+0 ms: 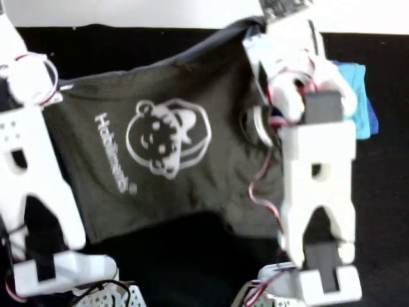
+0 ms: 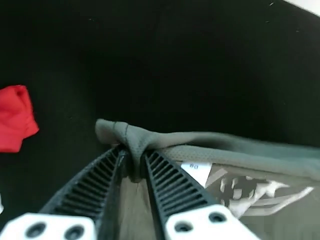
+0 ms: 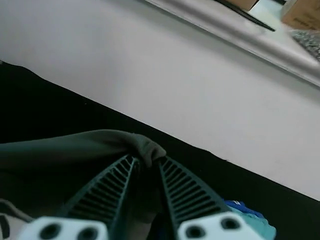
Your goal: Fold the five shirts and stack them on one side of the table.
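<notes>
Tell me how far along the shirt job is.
Done: possibly the blue cloth at the far right of the high view; I can't tell if it is folded. In hand: the grey shirt, spread open and unfolded, with the left gripper and right gripper each shut on its edge. Left: folding it, and the red cloth, which looks bunched.

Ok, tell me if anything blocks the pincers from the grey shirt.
Nothing visible does: the left pincer and the right pincer are each shut on an edge of the grey shirt. The blue shirt and red cloth lie aside.
</notes>
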You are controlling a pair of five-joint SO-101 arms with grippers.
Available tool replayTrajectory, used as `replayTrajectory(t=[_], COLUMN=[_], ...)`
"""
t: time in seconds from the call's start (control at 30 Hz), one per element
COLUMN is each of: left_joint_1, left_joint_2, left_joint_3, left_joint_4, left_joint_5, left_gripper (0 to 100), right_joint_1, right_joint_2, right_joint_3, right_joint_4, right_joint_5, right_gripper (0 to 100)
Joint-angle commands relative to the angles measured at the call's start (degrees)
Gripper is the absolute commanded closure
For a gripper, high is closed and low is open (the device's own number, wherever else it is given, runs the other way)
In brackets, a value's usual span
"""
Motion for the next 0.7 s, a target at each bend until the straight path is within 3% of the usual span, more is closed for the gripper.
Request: replayTrajectory(t=[0.0, 0.23, 0.67], left_joint_1=[-0.7, -0.7, -0.2], left_joint_2=[5.4, 17.5, 37.6], left_joint_3=[-10.0, -25.4, -25.7], left_joint_4=[-2.0, 4.2, 13.5], left_joint_5=[0.0, -0.1, 0.1], left_gripper=[99, 99, 99], right_joint_1=[-0.7, -0.8, -1.9], right_joint_2=[6.6, 19.1, 33.9], right_joint_3=[-11.4, -25.5, -25.9], right_joint_4=[-2.1, 5.2, 20.3], right_joint_5=[0.4, 0.4, 0.4], right_gripper=[99.2, 99.2, 99.2])
